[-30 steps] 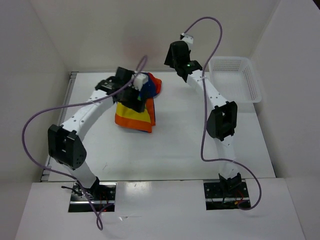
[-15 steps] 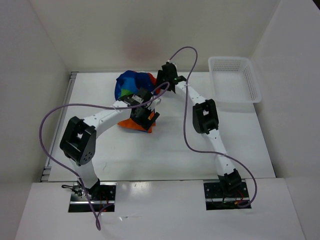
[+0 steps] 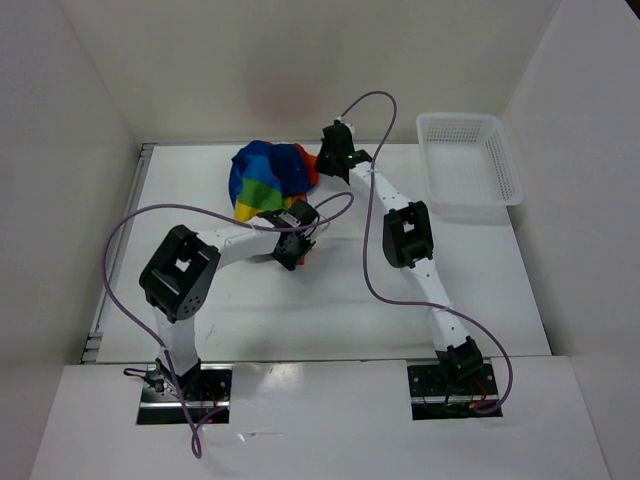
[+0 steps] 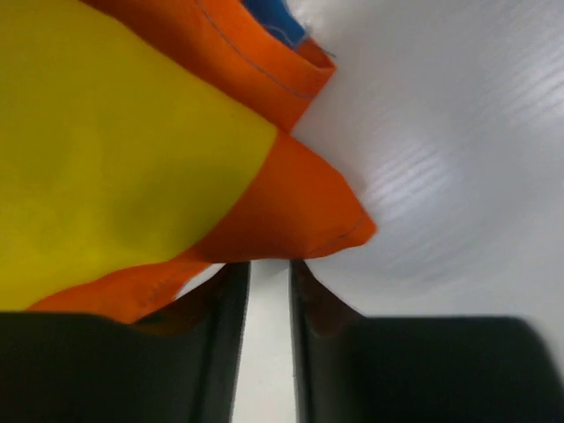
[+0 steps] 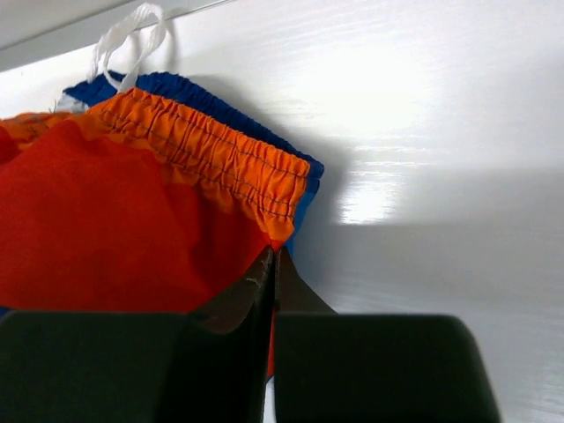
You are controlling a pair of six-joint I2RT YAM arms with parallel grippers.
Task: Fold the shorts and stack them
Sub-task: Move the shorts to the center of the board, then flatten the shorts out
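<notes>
Orange, yellow, green, blue and red stripes mark the shorts (image 3: 265, 178), which lie bunched in a rumpled mound on the white table (image 3: 330, 300) toward its far side, left of centre. From above, the blue and green parts form the top of the heap, a yellow wedge faces the near side, and a small orange corner pokes out under the left gripper (image 3: 288, 255). That gripper sits at the near edge of the cloth with its arm bent sharply back toward its base. In the left wrist view the shorts (image 4: 132, 150) fill the upper left as yellow cloth with an orange hem, and the hem's corner ends right at the tips of the left gripper (image 4: 269, 269). Its jaws stand close, with a narrow slit of white table between them; I cannot tell whether they pinch the hem. The right gripper (image 3: 318, 165) reaches across to the far right edge of the mound. In the right wrist view the right gripper (image 5: 273, 260) has its jaws pressed together on the orange cloth just below the gathered waistband (image 5: 211, 150), with a white drawstring (image 5: 132, 31) looped beyond it. A white mesh basket (image 3: 505, 165) stands well apart at the far right corner.
</notes>
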